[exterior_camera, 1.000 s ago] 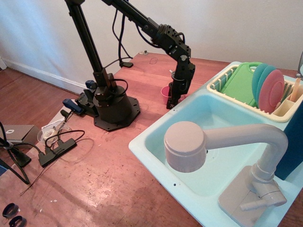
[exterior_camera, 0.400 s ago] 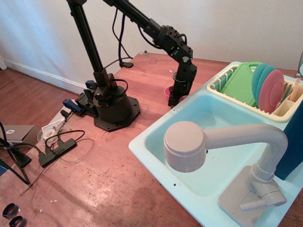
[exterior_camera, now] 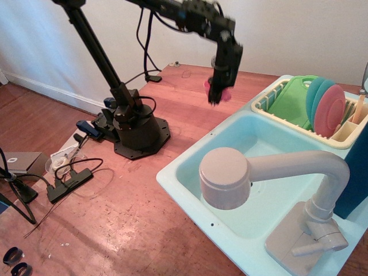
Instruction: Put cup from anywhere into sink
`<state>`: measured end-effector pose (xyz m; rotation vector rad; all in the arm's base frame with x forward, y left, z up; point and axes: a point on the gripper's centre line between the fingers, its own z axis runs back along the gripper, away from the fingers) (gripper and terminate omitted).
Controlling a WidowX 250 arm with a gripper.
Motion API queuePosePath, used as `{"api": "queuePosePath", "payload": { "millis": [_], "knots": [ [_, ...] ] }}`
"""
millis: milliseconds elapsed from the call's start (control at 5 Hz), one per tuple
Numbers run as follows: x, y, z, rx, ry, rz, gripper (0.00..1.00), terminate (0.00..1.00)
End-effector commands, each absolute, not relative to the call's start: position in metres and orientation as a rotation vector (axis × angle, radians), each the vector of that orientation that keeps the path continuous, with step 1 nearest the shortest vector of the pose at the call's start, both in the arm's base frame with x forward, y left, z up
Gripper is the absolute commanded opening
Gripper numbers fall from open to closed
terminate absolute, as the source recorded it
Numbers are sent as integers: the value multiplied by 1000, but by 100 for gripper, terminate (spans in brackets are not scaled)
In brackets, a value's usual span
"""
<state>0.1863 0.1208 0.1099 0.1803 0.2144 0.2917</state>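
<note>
The claw (exterior_camera: 218, 92) has lifted the cup (exterior_camera: 225, 92) off the table, now airborne.

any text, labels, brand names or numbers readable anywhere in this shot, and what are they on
None: no readable text anywhere in this view.
The sink, its faucet and the dish rack are plain, with no markings.
The cup held in the gripper is blurred and shows no print.
The arm base and the floor electronics show no legible labels at this size.
</note>
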Motion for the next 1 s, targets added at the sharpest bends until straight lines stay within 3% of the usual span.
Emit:
{"api": "queuePosePath", "payload": {
  "millis": [0, 200, 400, 800],
  "knots": [
    [207, 126, 190, 247, 133, 243, 0, 0],
    [258, 106, 212, 290, 152, 67, 0, 0],
    [301, 76, 200, 284, 118, -64, 0, 0],
    [322, 30, 149, 192, 112, -151, 0, 0]
  ]
}}
